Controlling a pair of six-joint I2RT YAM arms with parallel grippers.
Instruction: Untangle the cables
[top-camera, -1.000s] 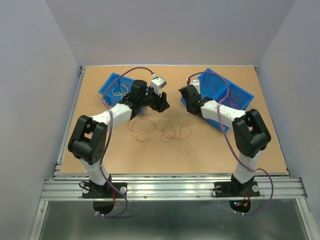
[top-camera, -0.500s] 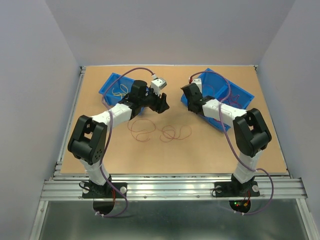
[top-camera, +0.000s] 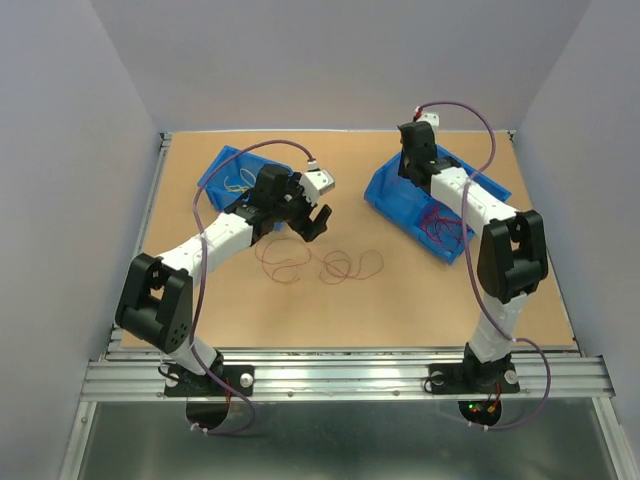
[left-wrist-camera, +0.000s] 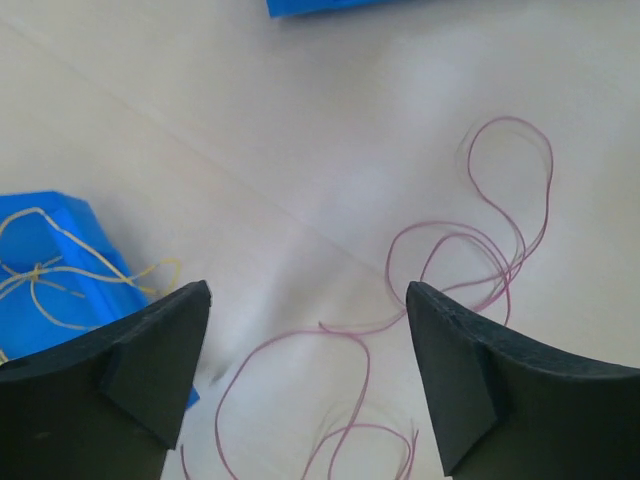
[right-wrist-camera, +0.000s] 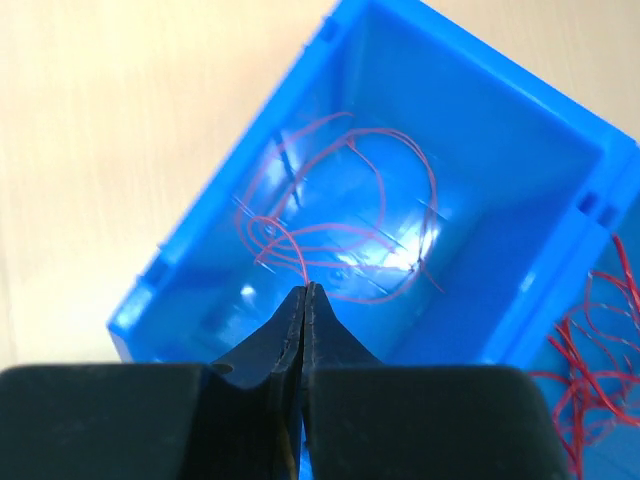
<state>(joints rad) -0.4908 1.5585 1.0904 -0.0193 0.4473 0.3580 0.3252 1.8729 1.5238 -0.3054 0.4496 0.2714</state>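
Binning dark red cable (right-wrist-camera: 285, 245) pinched in shut right fingers (right-wrist-camera: 265, 350); likely next, lowering wide-open, empty left fingers (left-wrist-camera: 150, 350) onto loose cables (left-wrist-camera: 480, 260) on table (left-wrist-camera: 250, 150).

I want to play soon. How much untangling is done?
Done: yellow cables lie in the left bin, red cables in the right bin. In hand: the shut right fingers seem to pinch one red strand over that bin. To do: dark red loops on the table under the open left fingers.
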